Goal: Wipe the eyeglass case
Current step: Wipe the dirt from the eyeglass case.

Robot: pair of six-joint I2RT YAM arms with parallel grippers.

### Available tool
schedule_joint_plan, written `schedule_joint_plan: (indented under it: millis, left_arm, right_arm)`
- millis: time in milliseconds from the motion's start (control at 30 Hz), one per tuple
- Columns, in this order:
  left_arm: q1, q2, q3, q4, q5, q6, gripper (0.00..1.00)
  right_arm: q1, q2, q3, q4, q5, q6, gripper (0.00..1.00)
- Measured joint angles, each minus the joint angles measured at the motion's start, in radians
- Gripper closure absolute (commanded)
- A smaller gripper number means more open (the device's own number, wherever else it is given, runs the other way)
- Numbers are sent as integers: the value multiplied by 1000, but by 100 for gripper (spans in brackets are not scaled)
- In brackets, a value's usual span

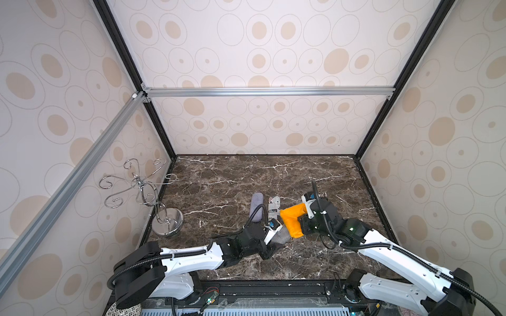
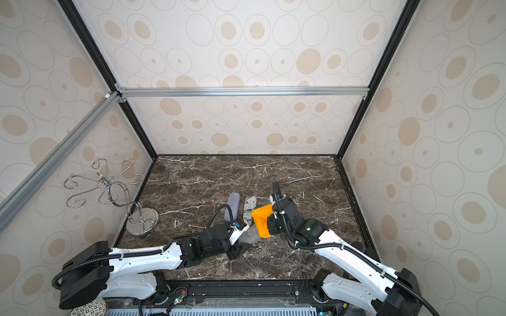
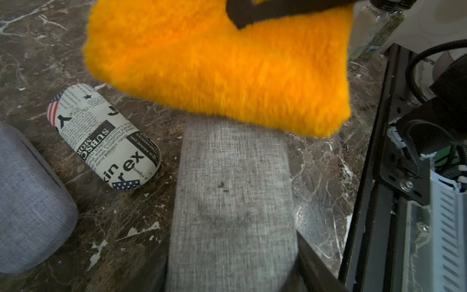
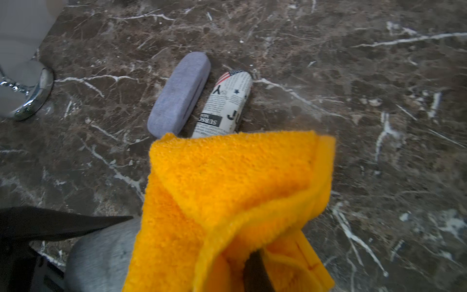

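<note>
A chrome hook stand [image 1: 169, 219] sits at 9 o'clock on the marble table [image 1: 219, 175]. Near centre lie a blue-grey eyeglass case [image 1: 256, 205] and, just beside it at 3 o'clock, a newsprint eyeglass case [image 1: 274, 208]. At 6 o'clock the left gripper [image 1: 273, 245] is clamped on the near end of the grey fabric eyeglass case [image 3: 232, 197]. At that case's 1 o'clock the right gripper [image 1: 302, 223] clenches an orange microfibre cloth [image 4: 227, 182] overlapping the case's far end. Wiping looks under way. I judge the next move calls for drawing the cloth along the fabric against a firm hold.
</note>
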Motion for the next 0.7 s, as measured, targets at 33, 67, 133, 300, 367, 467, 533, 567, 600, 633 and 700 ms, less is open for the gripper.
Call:
schedule_joint_plan:
  millis: [33, 67, 133, 300, 367, 467, 533, 567, 600, 633, 700]
  left_arm:
    - [4, -8, -3, -2, 13, -5, 58]
    - [13, -16, -5, -2, 29, -15, 58]
    - [36, -28, -10, -2, 70, -41, 59]
    - [168, -42, -34, 2, 230, -148, 59]
    - [212, -43, -37, 1, 280, -185, 59]
    - [259, -50, -37, -3, 343, -221, 59]
    - [267, -58, -36, -13, 365, -230, 58]
    - [268, -62, -35, -22, 375, -231, 58]
    - [268, -63, -34, -30, 382, -231, 58]
    - [268, -63, -28, -42, 390, -230, 58]
    - [268, -62, -19, -63, 398, -224, 58]
  right_arm:
    - [-9, -16, -1, -17, 4, 0, 100]
    - [-14, -37, -1, -35, 8, -1, 100]
    - [-19, -79, -1, -70, 17, -3, 100]
    - [-20, -164, -1, -173, 13, -25, 100]
    - [-20, -187, -1, -208, 11, -33, 100]
    - [-16, -205, 8, -257, 12, -51, 100]
    - [5, -194, 24, -285, 25, -61, 100]
    - [26, -177, 36, -295, 34, -67, 100]
    - [50, -160, 48, -302, 43, -72, 100]
    - [79, -137, 63, -306, 56, -76, 100]
    - [130, -82, 93, -309, 75, -83, 100]
